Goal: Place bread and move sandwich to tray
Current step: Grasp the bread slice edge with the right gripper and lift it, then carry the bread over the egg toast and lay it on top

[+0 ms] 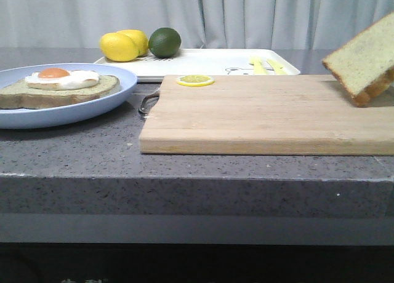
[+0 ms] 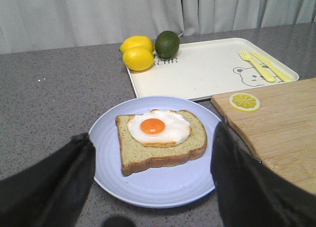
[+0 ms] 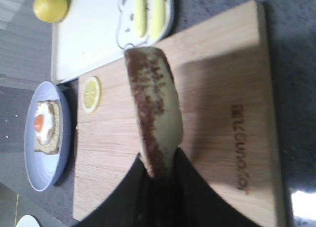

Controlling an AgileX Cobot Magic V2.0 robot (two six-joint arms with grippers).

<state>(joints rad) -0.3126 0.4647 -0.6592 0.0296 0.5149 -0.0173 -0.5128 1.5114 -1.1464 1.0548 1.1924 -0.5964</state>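
While your right fingers (image 3: 157, 173) pinch the bread (image 3: 154, 108) tilted above the cutting board (image 1: 258, 114), the egg-topped slice (image 2: 160, 140) lies on the blue plate (image 2: 153, 187) beside that board, your left fingers (image 2: 64, 177) spread wide over it. The tray (image 1: 203, 63) sits behind the board.

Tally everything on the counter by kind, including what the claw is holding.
Bread slices: 2, one plain slice held in the right claw, one egg-topped slice
Lemons: 2
Lime: 1
Lemon slice: 1
Plate: 1
Tray: 1
Cutting board: 1
Fork and knife: 2
Total: 11
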